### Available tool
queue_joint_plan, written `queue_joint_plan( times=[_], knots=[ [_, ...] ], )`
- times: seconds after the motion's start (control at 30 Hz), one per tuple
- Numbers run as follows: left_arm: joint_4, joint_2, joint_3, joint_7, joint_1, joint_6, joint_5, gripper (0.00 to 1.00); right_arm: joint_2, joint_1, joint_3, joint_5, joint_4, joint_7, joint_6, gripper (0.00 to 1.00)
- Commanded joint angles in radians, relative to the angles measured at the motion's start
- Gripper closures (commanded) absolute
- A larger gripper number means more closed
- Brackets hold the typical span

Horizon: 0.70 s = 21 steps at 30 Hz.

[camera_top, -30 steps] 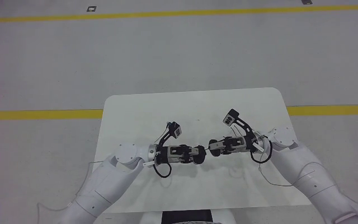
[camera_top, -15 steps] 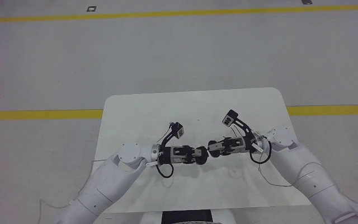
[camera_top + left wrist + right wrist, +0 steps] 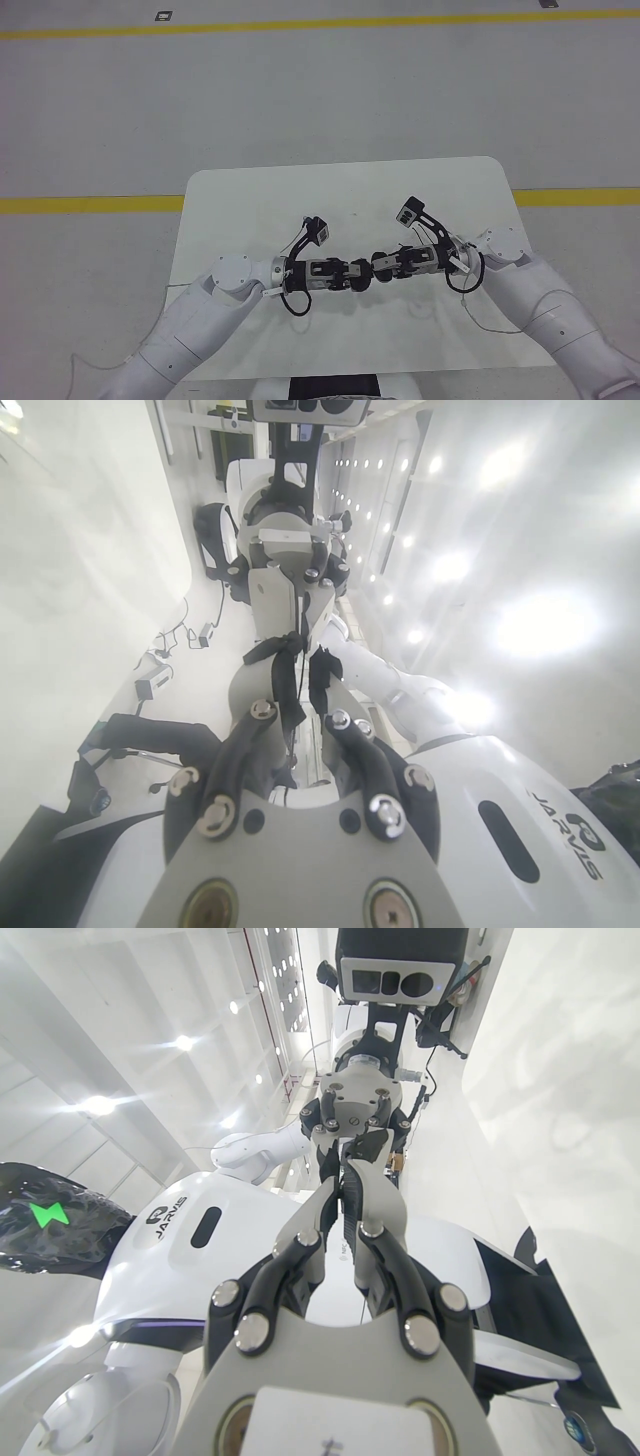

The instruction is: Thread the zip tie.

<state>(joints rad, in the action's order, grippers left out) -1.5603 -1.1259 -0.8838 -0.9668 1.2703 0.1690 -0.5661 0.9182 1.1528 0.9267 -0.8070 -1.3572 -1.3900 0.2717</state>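
White table [image 3: 450,180] stands on grey, yellow-lined floor [image 3: 320,100].

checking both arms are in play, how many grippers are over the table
2. The left gripper and the right gripper face each other tip to tip above the middle of the white table, a thin black zip tie running between them.

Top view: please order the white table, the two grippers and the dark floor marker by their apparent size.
1. white table, clearly largest.
2. left gripper and right gripper: they look alike, so I do not rank them.
3. dark floor marker, smallest.
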Motion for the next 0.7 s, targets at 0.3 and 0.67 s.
queue_joint_plan(
  times=[0.3,0.67],
  knots=[
    [0.004,0.004,-0.005,0.019,0.0,0.014,-0.006,0.91,0.001,-0.002,-0.002,0.001,0.002,0.0,0.0,1.0],
    [0.007,0.007,0.001,0.023,-0.004,0.011,-0.009,0.91,0.001,-0.004,-0.007,0.0,0.001,0.0,0.0,1.0]
  ],
)
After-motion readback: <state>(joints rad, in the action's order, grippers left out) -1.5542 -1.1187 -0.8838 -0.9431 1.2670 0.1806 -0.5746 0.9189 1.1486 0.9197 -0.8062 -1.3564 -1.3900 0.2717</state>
